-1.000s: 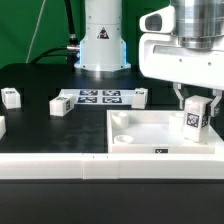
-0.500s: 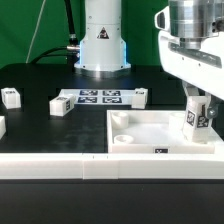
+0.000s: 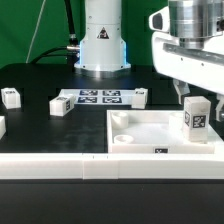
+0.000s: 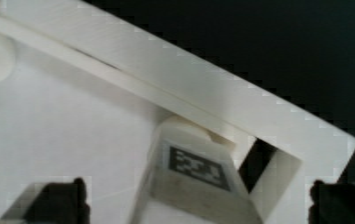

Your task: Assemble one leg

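Observation:
A white leg (image 3: 197, 118) with a black-and-white tag stands upright in the white tabletop (image 3: 140, 138), in the corner at the exterior view's right. My gripper (image 3: 193, 95) hangs just above it, open, with the fingers apart from the leg. In the wrist view the leg (image 4: 200, 170) stands between the two dark fingertips (image 4: 58, 202), with a gap on each side, next to the tabletop's raised rim (image 4: 174, 75). The gripper (image 4: 195, 205) holds nothing.
Other loose legs lie on the black table: one (image 3: 11, 97) at the far left, one (image 3: 60, 105) left of the marker board (image 3: 100, 97), one (image 3: 141, 96) right of it. The robot base (image 3: 103, 40) stands behind. A white ledge (image 3: 50, 165) runs along the front.
My gripper turned the leg in place in the tabletop corner, then opened. The leg now stands free.

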Robot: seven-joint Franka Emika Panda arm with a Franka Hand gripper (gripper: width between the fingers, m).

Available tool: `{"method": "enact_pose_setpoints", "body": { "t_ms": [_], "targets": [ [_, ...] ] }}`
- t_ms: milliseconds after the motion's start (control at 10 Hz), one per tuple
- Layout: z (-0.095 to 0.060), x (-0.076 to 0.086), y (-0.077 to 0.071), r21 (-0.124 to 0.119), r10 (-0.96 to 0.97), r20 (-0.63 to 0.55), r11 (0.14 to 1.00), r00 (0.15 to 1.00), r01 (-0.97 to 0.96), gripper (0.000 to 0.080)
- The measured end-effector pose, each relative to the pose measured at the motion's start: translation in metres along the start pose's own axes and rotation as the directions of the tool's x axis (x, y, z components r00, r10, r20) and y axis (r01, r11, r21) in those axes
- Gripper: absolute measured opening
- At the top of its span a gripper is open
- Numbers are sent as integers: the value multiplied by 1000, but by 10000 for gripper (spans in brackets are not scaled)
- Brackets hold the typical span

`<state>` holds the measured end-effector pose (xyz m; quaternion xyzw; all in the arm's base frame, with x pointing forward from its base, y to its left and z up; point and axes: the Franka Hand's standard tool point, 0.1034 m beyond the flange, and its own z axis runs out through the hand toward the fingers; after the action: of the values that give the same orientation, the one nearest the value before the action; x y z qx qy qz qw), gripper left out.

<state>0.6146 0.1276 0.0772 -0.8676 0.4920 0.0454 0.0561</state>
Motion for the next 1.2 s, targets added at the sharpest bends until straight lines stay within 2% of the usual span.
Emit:
{"method": "enact_pose_setpoints", "body": {
  "t_ms": [300,600,800,1000,1100,1200],
  "targets": [
    [-2,0,-3,4,-325,-3,946,946,325,648],
    [-2,1,-2,-15,-617,-13,787,787,617,649],
    [-1,7,0,-19,-742,-15,671,670,742,649],
    [-2,11,-2,-45,-856,-42,516,515,855,649],
    [-2,12,-1,-49,-895,-37,446,444,894,649],
    [-2,12,-1,-47,-890,-38,457,455,888,649]
  ]
}}
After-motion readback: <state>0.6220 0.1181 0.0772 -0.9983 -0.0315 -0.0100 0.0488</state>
